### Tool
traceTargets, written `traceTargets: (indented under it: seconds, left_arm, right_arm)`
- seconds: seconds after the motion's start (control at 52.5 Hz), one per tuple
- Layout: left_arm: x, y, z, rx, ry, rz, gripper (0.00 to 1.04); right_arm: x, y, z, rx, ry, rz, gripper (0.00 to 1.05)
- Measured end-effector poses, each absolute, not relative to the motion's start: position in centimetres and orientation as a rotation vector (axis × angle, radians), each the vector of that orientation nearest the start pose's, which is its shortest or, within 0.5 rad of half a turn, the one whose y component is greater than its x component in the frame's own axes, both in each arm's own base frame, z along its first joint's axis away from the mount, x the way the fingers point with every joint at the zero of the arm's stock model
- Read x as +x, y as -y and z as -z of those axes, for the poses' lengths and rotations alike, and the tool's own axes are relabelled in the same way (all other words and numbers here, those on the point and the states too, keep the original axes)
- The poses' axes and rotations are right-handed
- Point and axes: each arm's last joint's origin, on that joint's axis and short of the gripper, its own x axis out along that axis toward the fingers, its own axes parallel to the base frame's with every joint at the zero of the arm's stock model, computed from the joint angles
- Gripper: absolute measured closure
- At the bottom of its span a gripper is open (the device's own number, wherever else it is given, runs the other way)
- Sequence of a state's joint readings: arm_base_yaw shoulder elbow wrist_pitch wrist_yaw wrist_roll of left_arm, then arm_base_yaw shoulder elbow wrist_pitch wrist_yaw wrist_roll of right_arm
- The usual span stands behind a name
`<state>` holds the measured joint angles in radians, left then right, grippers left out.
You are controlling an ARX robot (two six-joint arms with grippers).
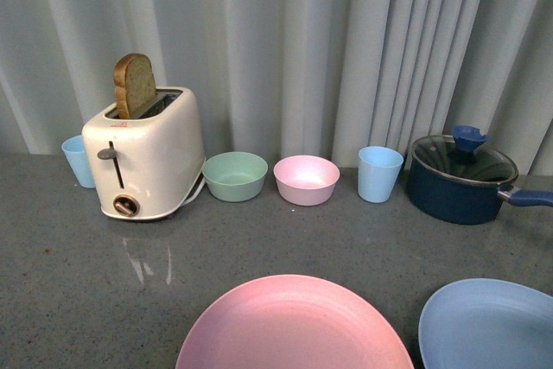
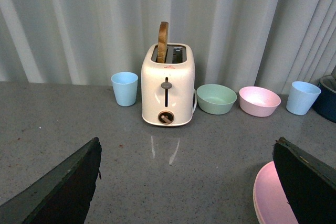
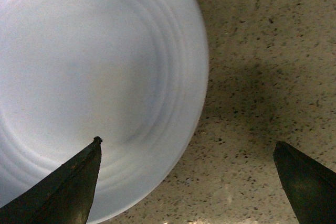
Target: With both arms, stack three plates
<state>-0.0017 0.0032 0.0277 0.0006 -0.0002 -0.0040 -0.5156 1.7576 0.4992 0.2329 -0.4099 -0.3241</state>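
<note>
Left pincer (image 2: 187,140), fingers spread wide and empty, faces level across the grey counter (image 2: 52,119). Right pincer (image 3: 187,141), equally wide and empty, points down over the edge of the round light-blue plate (image 3: 94,77).

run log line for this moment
stack: none yet | pink plate: on counter | blue plate: beside it, apart | beige plate: unseen | left hand: open, empty | right hand: open over blue plate rim
</note>
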Motion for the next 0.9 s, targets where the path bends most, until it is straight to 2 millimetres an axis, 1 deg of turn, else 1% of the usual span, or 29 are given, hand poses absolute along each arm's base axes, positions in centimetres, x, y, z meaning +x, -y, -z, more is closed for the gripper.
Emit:
traceTargets:
  seconds: [0.133, 0.229, 0.381, 0.686, 0.895]
  left_arm:
    - [9.6, 0.0, -17.3, -0.004, 0.025, 0.002, 0.07]
    - [9.6, 0.0, -17.3, -0.004, 0.025, 0.002, 0.07]
    - [9.6, 0.0, -17.3, -0.004, 0.025, 0.002, 0.07]
    - [9.6, 0.0, -17.3, -0.004, 0.025, 0.002, 0.07]
    - [9.6, 0.0, -17.3, -0.004, 0.025, 0.002, 0.07]
  right_arm:
    - [22.7, 12.4, -6.4, 0.171, -0.923, -0.014, 0.07]
    - [23.3, 13.2, -5.9, 0.188, -0.938, 0.01, 0.07]
    - [24.6, 13.6, -5.5, 0.184, -0.947, 0.024, 0.07]
    - [27.8, 12.6, -4.8, 0.147, -0.957, 0.0, 0.07]
    - [29.3, 11.6, -4.4, 0.136, -0.958, -0.016, 0.07]
